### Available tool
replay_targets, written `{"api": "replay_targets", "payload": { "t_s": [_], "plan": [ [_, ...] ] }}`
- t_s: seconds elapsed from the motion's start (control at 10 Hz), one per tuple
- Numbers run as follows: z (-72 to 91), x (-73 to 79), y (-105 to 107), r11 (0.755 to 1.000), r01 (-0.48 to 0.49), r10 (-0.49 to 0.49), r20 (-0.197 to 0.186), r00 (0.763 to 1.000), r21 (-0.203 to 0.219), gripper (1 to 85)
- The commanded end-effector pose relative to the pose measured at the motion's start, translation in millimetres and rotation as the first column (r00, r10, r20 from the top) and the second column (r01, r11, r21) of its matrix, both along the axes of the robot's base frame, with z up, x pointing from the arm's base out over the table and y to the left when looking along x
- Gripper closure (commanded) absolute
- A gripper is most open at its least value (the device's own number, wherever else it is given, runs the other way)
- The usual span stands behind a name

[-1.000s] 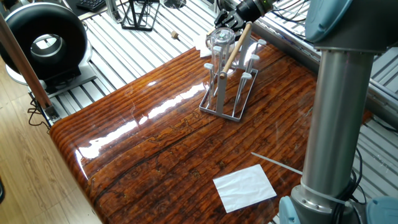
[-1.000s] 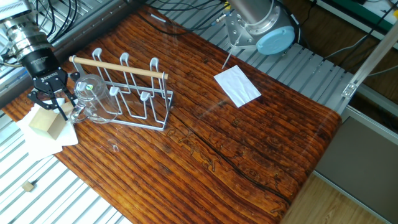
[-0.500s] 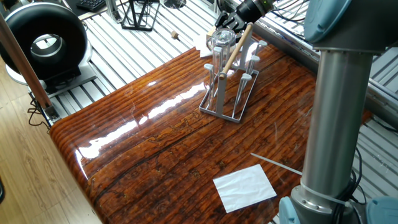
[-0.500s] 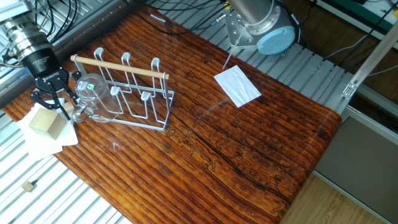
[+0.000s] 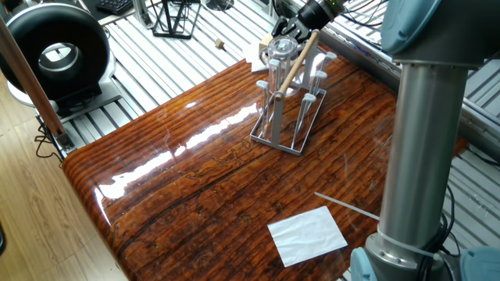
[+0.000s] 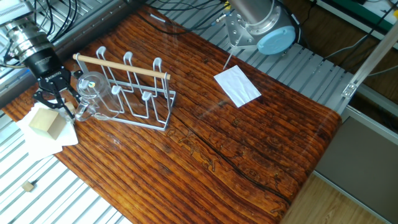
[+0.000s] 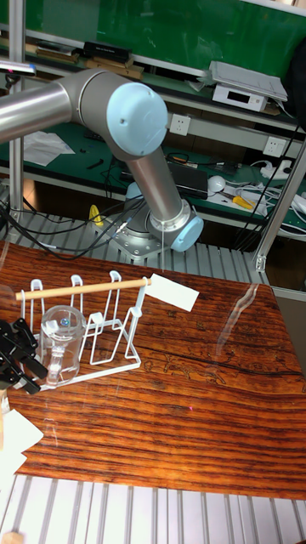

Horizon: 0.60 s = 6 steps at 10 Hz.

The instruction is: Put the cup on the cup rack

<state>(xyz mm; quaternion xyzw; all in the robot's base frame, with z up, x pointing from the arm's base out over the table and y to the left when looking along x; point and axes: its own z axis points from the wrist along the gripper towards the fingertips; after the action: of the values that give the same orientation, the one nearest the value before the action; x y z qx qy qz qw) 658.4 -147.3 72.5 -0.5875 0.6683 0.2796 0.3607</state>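
Clear glass catches the light at the rack's far end: in one fixed view the cup point(image 5: 279, 55) sits inverted over a peg of the cup rack point(image 5: 291, 97), the gripper point(image 5: 286, 27) just behind it. From the other fixed view the gripper point(image 6: 55, 93) has moved a little down and toward the rack since a second ago, its fingers still at the cup's handle, the cup point(image 6: 92, 92) moving with them onto the cup rack point(image 6: 127, 87). The tall fixed view agrees: the gripper is still at the cup's handle, so the placing is not done yet.

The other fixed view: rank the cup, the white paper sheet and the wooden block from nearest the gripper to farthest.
From the gripper:
1. Wooden block, just below it at the table's left end.
2. Cup, on the rack's near end; close call with the block.
3. White paper sheet, far right.
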Motion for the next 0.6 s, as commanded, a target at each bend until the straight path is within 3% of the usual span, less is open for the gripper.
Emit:
{"api": "replay_targets", "payload": {
  "t_s": [0.0,0.4,0.5],
  "plan": [
    [-6.3,-8.7,-6.0,0.998,-0.045,0.046,0.003,0.999,-0.040,50.3],
    [-12.9,-16.7,-11.8,0.994,-0.076,0.076,-0.006,0.997,-0.080,49.0],
    [-16.7,-19.8,-16.5,0.991,-0.086,0.085,-0.011,0.996,-0.107,49.0]
  ]
}}
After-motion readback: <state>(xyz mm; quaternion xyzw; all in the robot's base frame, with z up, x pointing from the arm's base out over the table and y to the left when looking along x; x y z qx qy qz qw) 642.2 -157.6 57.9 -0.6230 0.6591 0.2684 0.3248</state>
